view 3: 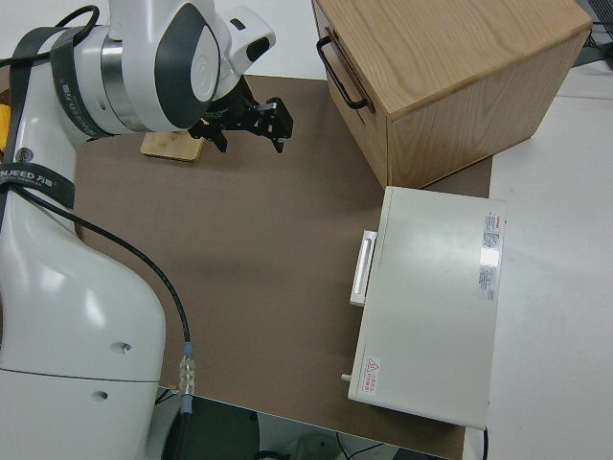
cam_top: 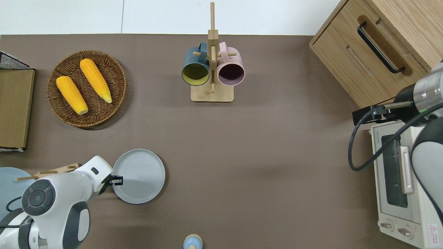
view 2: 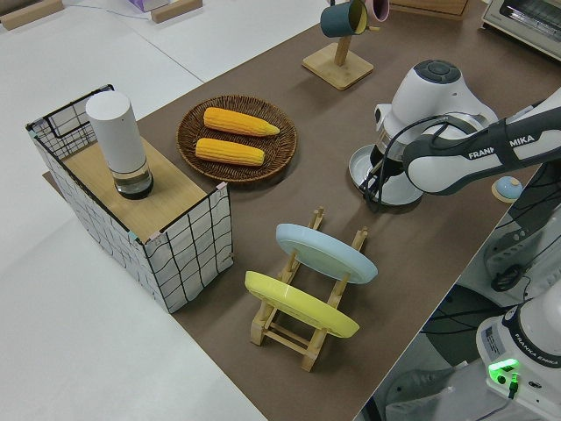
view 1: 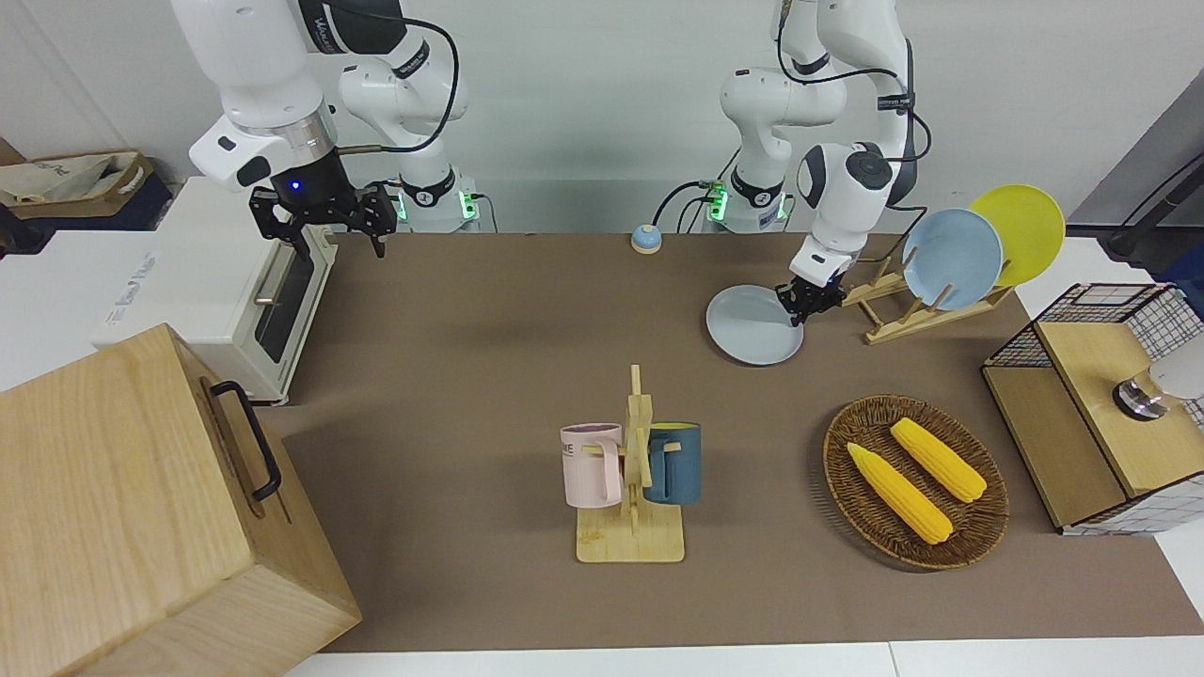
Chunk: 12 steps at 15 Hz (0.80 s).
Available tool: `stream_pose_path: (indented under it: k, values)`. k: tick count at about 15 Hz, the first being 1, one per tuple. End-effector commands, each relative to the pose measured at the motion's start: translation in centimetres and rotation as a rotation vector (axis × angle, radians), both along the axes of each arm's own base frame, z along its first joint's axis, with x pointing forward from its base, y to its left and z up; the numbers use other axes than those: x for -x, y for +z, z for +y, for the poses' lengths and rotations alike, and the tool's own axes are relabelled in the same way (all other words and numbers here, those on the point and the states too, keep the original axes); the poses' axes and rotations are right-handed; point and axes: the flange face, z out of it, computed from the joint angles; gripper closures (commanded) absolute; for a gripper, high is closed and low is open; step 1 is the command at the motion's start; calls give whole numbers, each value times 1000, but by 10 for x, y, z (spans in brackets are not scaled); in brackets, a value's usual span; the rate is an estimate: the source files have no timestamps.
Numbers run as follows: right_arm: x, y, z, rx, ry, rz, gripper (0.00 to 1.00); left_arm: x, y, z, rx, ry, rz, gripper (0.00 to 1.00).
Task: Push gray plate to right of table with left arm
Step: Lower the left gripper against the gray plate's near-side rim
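The gray plate lies flat on the brown table, toward the left arm's end and near the robots. It also shows in the overhead view and partly in the left side view. My left gripper is low at the plate's rim on the side toward the left arm's end, and is shut on the rim. In the overhead view, the left gripper touches that rim. My right gripper is parked.
A wooden dish rack with a sky-blue plate and a yellow plate stands close beside the left gripper. A corn basket, a mug stand, a bell, a toaster oven and a wooden cabinet are on the table.
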Motion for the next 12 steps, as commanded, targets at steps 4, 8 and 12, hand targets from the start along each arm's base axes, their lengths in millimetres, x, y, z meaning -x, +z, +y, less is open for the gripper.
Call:
stream_pose_path:
  k: [4,8,12]
  values:
    - [3,3,0,-6,-4,4,17,7,-19,-51,7,62,17,1000]
    - [3,3,0,-6,-4,4,17,7,-33,-95,13,89,4,1000]
    - [3,3,0,-6,-4,4,17,9,-33,-142,22,117,1,1000]
